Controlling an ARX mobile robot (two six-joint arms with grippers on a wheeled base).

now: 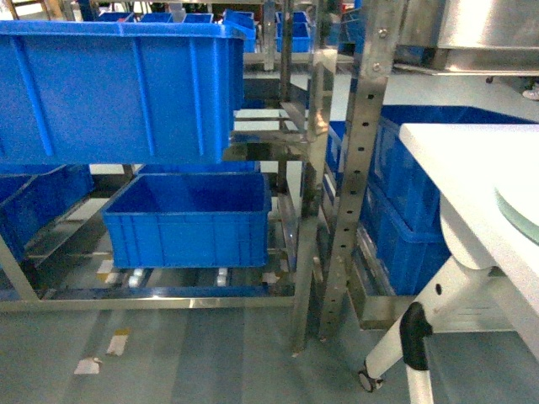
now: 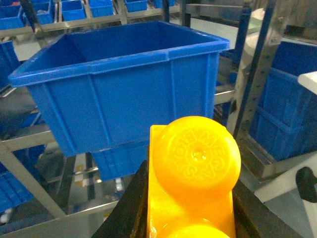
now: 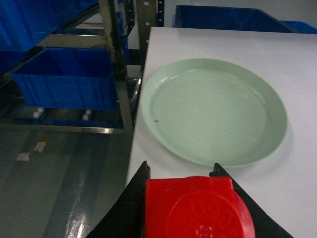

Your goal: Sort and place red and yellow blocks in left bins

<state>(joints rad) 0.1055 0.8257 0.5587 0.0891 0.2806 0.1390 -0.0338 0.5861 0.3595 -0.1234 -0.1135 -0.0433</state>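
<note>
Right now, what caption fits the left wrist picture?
Left gripper holding a yellow block before an empty blue bin on the rack.

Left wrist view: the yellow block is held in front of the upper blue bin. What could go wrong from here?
1. The yellow block sits below the rim of the upper blue bin; released here, it would likely hit the wall or fall to the floor.
2. The right tool holds a red block over the white table, beside the green plate, away from the bins; a drop there would misplace it.
</note>
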